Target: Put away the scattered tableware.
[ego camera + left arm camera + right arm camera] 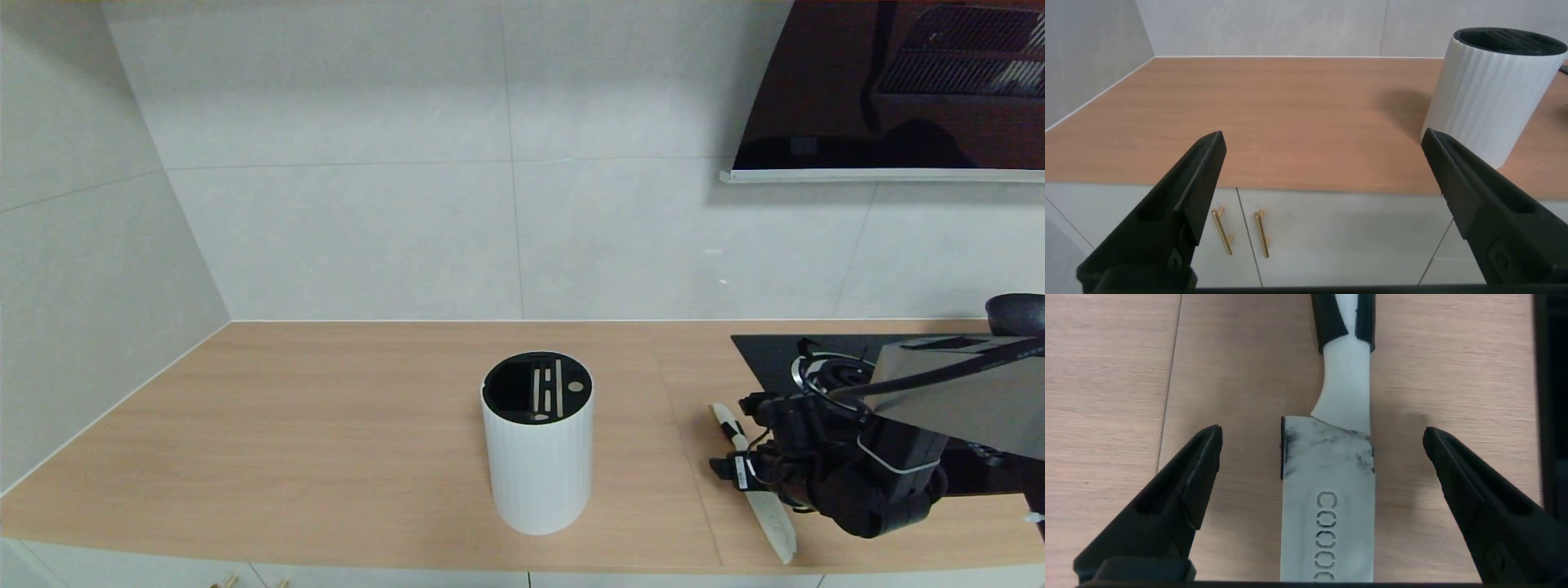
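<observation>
Knife [1328, 490] lies flat beneath spread right gripper [1319, 457].

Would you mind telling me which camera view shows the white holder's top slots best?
The head view: it looks down on the white holder, so its black slotted top is plain. The left wrist view catches its ribbed side and rim from low down.

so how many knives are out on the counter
1. A white-bladed knife lies flat on the counter, right of the white knife holder and beside the hob, under the open right gripper. The holder's slots look empty, but their depths are hidden.
</observation>
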`<state>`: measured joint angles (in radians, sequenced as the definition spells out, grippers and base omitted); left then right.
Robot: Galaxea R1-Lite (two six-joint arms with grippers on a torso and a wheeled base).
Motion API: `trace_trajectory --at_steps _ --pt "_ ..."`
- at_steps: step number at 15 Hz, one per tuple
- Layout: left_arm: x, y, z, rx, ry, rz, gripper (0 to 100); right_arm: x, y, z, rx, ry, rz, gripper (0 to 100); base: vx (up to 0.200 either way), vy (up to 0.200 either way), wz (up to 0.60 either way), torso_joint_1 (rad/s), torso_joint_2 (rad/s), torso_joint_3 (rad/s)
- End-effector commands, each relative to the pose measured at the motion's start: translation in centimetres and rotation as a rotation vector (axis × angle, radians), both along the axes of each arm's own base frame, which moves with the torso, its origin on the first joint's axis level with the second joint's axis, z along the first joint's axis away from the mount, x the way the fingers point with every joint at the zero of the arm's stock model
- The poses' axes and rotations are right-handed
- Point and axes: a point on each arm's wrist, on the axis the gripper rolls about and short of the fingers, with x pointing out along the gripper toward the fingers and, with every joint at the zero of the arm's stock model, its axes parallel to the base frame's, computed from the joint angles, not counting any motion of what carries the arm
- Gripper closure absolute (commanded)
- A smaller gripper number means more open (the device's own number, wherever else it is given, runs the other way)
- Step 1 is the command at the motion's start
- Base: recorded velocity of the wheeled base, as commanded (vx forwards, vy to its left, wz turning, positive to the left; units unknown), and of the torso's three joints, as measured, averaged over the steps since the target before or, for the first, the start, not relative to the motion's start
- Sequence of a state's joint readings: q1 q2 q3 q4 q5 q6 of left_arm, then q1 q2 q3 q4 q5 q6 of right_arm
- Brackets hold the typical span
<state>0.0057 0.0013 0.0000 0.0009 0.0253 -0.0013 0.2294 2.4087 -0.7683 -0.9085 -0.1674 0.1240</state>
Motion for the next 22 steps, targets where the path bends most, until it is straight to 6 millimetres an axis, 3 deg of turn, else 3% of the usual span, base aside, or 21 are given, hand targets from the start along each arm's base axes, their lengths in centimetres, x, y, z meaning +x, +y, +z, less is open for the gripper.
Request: trace_trajectory --at_steps 1,2,3,9,14,20,21,22 --pt "0.0 0.0 0.0 0.000 0.001 0.000 0 0.0 0.0 -0.1 0.000 0.003 -0.001 0 0.000 0.000 0.00 0.000 0.00 0.000" --pt "0.0 0.0 0.0 0.000 0.001 0.001 0 0.0 0.0 -0.2 -0.001 0.006 -0.001 0 0.000 0.000 0.00 0.000 0.00 0.000" --pt "0.0 0.0 0.0 0.000 -0.001 0.001 0 0.1 -0.1 -0.3 -0.001 0.006 -0.004 100 0.000 0.000 0.00 0.000 0.00 0.000" --pt "0.0 0.0 0.0 0.000 0.001 0.001 0 0.1 -0.3 -0.8 -0.006 0.016 -0.009 100 0.000 0.000 0.00 0.000 0.00 0.000" --pt "0.0 0.0 0.0 0.000 0.001 0.001 0 0.1 -0.5 0.0 0.001 -0.003 -0.015 100 0.000 0.000 0.00 0.000 0.00 0.000" --pt "0.0 0.0 0.0 0.001 -0.001 0.001 0 -1.4 -0.7 6.8 0.038 -0.159 -0.011 100 0.000 0.000 0.00 0.000 0.00 0.000" --pt "0.0 0.0 0.0 0.001 -0.001 0.000 0 -1.5 -0.7 7.2 0.040 -0.168 -0.011 100 0.000 0.000 0.00 0.000 0.00 0.000" --pt "0.0 0.0 0.0 0.003 -0.001 0.000 0 -2.1 -0.7 9.3 0.050 -0.215 -0.007 100 0.000 0.000 0.00 0.000 0.00 0.000"
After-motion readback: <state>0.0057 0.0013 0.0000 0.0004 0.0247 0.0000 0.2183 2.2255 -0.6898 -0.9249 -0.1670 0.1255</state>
